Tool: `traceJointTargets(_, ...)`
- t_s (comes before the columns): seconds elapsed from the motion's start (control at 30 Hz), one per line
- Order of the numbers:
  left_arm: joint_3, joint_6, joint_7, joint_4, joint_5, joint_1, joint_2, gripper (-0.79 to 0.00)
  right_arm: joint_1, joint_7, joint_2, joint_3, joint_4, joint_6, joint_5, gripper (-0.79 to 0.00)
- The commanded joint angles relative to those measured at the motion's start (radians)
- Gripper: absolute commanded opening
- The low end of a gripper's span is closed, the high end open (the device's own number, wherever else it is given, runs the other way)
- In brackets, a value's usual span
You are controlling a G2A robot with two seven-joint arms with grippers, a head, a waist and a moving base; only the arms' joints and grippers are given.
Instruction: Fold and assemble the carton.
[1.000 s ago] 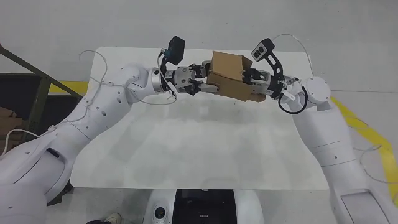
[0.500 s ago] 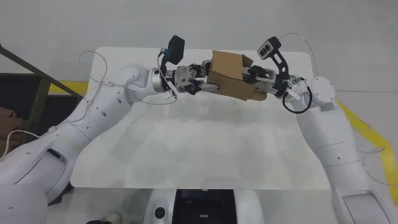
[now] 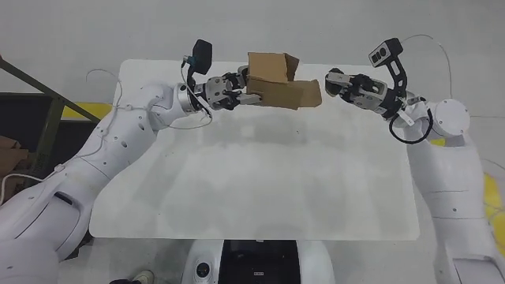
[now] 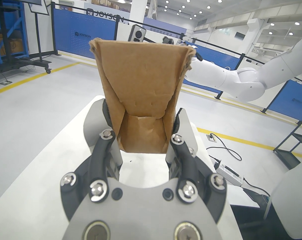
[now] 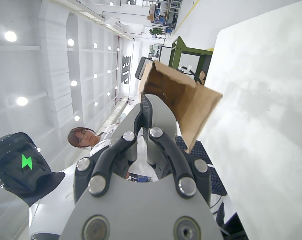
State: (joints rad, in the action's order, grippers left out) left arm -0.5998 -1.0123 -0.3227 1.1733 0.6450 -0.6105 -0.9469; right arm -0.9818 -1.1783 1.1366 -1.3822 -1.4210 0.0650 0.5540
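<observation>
The right hand (image 3: pixel 334 87), empty with its fingers drawn together, has let go and backed off toward the frame's right, leaving the left hand (image 3: pixel 240 95) alone clamping the half-folded carton (image 3: pixel 276 83) above the table (image 3: pixel 260 197), upper centre, its flaps apparently unfinished.

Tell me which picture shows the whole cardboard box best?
The top view: the whole carton shows, one end held in the left gripper. The left wrist view shows the gripped end close up. The right wrist view shows its open end and a flap from farther off.
</observation>
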Motion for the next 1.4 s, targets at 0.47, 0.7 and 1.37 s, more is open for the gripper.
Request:
traceJointTargets(0.47,-0.039,0.000,0.002,0.013,0.031,-0.020,-0.013,-0.465,0.000,0.043,0.002,0.108,-0.097,-0.035,-0.093,-0.785)
traceJointTargets(0.7,-0.040,0.000,0.021,0.032,0.032,-0.035,-0.020,-0.462,0.020,0.081,0.006,0.141,-0.094,-0.024,-0.102,-0.785)
traceJointTargets(1.37,-0.047,0.000,0.075,0.055,0.004,-0.048,-0.026,-0.471,0.021,0.092,-0.007,0.094,-0.074,0.008,-0.083,-0.785)
